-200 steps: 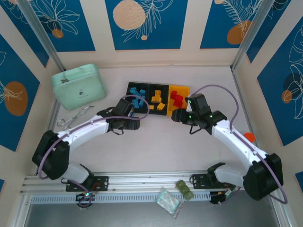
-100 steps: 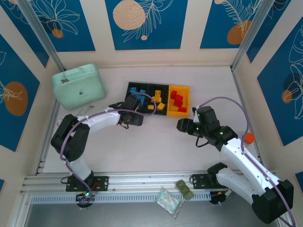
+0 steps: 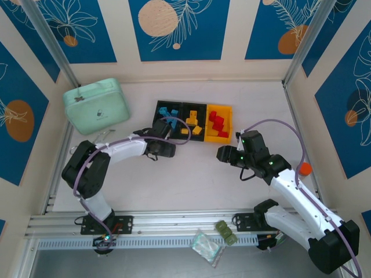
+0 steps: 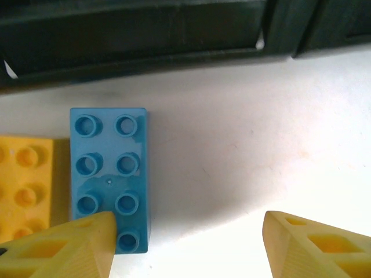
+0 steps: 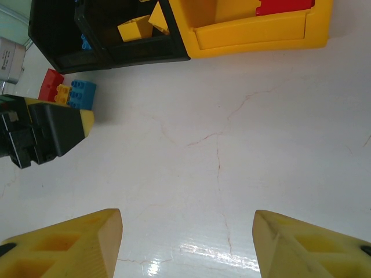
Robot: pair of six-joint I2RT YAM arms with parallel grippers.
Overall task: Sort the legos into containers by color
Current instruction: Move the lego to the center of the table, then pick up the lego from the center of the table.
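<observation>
blue lego (image 4: 109,174) | studs up | just beside yellow lego (image 4: 23,185) | near black container (image 4: 133,40)

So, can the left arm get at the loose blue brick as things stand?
Probably yes: the left tool hangs over the blue brick, jaws open, nothing covering it. But the brick lies under one finger, not between them, beside a yellow brick, so a sideways shift seems needed.

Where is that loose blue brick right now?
In the left wrist view the blue brick lies on the table just before the black bin, a yellow brick close on its left.
</observation>
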